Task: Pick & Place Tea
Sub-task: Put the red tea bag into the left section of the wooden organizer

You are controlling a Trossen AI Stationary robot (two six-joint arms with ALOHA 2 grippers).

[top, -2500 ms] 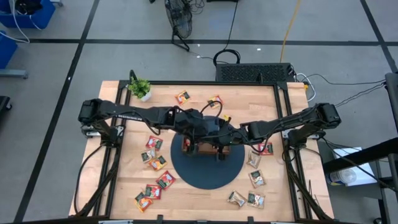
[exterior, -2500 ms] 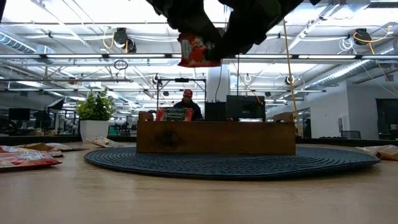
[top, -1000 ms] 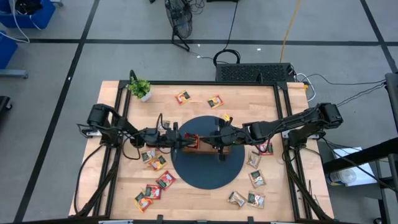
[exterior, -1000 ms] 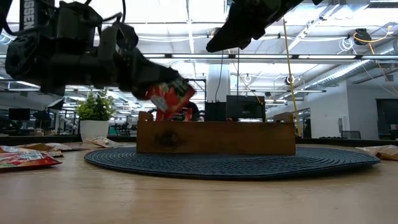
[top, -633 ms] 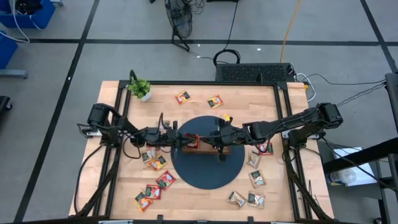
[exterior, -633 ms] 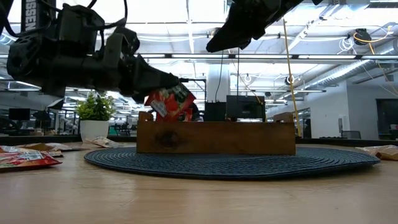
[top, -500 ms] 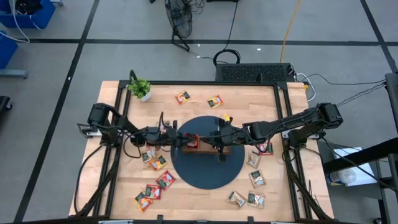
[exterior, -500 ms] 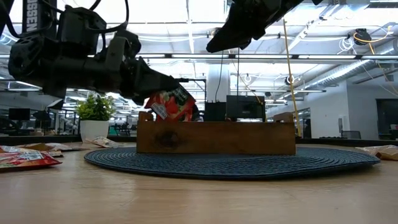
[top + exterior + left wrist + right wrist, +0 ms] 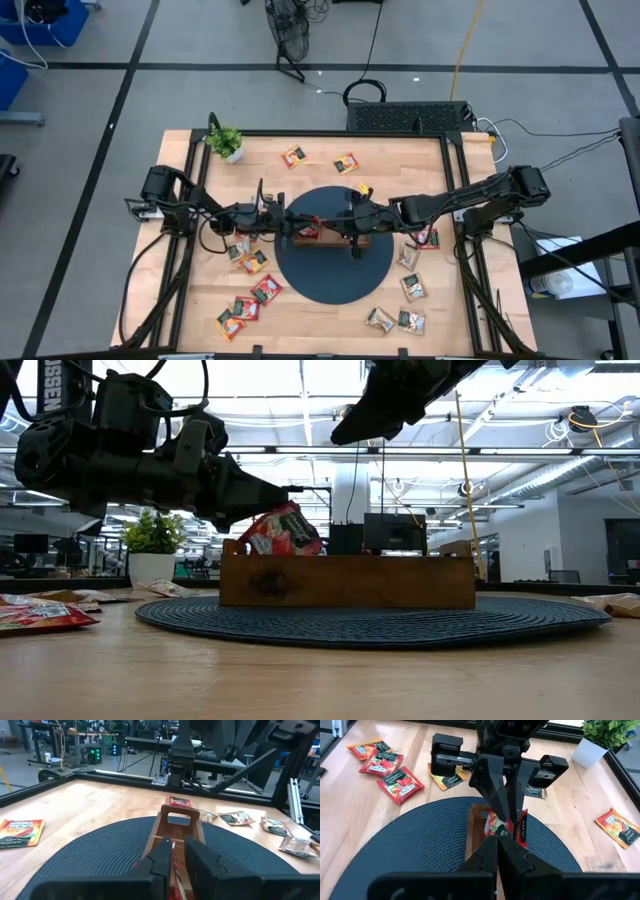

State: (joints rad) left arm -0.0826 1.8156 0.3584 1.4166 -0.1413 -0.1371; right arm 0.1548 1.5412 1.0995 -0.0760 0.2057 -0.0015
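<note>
Left gripper point(image 9: 285, 495) at frame centre, fingers parted around red sachet point(image 9: 283, 532) over wooden tray's point(image 9: 350, 580) left end, right gripper point(image 9: 496, 851) pressed together above.

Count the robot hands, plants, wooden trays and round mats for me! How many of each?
Robot hands: 2, the left hand and the right hand
Potted plant: 1
Wooden tray: 1
Round mat: 1
Total: 5
</note>
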